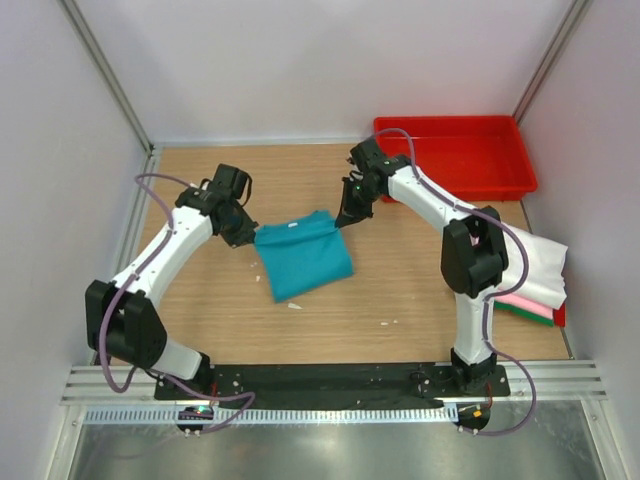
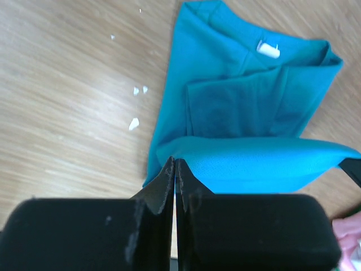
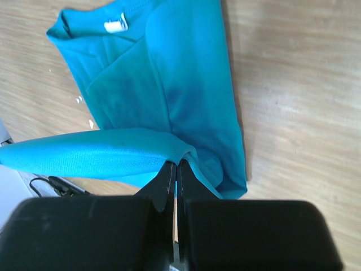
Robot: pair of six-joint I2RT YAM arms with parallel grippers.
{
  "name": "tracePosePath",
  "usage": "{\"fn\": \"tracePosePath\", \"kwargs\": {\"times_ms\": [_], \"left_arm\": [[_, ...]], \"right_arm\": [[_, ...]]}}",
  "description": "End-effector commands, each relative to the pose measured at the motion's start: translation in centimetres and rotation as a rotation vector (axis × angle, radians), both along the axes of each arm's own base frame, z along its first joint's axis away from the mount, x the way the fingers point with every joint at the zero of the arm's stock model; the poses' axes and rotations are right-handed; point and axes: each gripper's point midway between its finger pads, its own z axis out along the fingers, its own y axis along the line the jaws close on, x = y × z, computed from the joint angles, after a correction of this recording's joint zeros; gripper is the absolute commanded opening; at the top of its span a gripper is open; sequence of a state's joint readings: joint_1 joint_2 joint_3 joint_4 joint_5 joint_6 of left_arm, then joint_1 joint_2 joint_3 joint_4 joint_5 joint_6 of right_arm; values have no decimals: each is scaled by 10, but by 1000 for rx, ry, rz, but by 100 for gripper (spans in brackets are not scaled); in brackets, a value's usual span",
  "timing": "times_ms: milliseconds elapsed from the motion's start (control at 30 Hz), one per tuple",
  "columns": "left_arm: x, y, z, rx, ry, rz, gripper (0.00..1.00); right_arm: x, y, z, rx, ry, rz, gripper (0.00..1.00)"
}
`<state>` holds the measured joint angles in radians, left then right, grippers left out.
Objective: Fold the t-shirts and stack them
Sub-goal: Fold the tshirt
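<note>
1. Pale walls stand around a wooden counter (image 1: 400, 280), and a red tray (image 1: 455, 150) sits in its far right corner.
2. On the middle of the counter lies the teal t-shirt (image 1: 305, 260), partly doubled over itself.
3. Its collar end, with the small white neck label (image 1: 293, 227), points to the far wall.
4. Its long axis seems to run from far to near, with the near end leaning a little to the right. The fold makes this difficult to judge from above.
5. The left claw (image 1: 243, 235) is pressed together on a pinch of teal cloth at the far left corner of the shirt.
6. The right claw (image 1: 347, 222) is clamped in the same way on the far right corner.
7. Between the two claws, one edge of the shirt hangs lifted above the flat part.
8. At the right edge of the counter is a stack of folded shirts (image 1: 540, 265): white on top, pink and green under it, well apart from the teal one.
</note>
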<state>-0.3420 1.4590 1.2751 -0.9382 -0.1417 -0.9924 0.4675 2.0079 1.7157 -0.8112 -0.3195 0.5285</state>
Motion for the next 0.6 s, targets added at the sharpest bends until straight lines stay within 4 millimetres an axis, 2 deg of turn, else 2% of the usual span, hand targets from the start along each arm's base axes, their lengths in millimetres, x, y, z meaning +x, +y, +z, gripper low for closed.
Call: {"fn": "tracePosePath", "kwargs": {"times_ms": [0,67,100,167,200,333,467,500,567], "left_arm": [[26,22,-12,81,-38,35,0],[32,31,-22,113,-22,24,0],[37,32,-34,120,4,10,0],[42,38,-45,134,20,5,0],[51,38,-50,132,-1,-11,0],[67,46,-77,139,40,11,0],[80,50,-89,134,24,14,0],[82,50,-91,134,22,16,0],[85,52,-96,136,28,13,0]], "right_arm": [[36,-3,11,13,-102,-7,1],[45,-4,-5,14,-82,-9,1],[51,-1,-6,23,-89,-3,1],[57,2,-12,24,-87,15,1],[61,3,-25,15,-74,17,1],[83,14,-31,40,-120,24,1],[100,23,-35,65,-152,31,1],[104,27,-30,83,-166,36,2],[109,31,-26,100,-184,47,17]]}}
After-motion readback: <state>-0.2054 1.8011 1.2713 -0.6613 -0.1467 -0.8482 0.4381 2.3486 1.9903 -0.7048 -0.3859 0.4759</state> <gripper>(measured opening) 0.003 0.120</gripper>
